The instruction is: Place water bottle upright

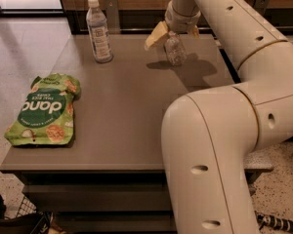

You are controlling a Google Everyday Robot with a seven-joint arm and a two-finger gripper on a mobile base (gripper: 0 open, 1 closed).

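The cream end effector (174,36) hung over the grey worktop's (122,106) far right part, hiding the cap of the small clear ribbed plastic water bottle (175,52). The bulky cream robot arm (224,145) covered the worktop's near right corner and was cut off at the bottom edge. At the worktop's far left, the tall bluish plastic bottle's (98,30) label print was too small to read.

My pincer (174,36) hangs over the far side of the surface (122,111), directly above the water bottle (175,51). The bottle looks to be lying on its side, I think, though its cap is hidden under my wrist. A taller labelled bottle (98,30) stands near the far left corner. A green snack bag (45,110) lies flat by the left edge. My arm (224,130) fills the right foreground.
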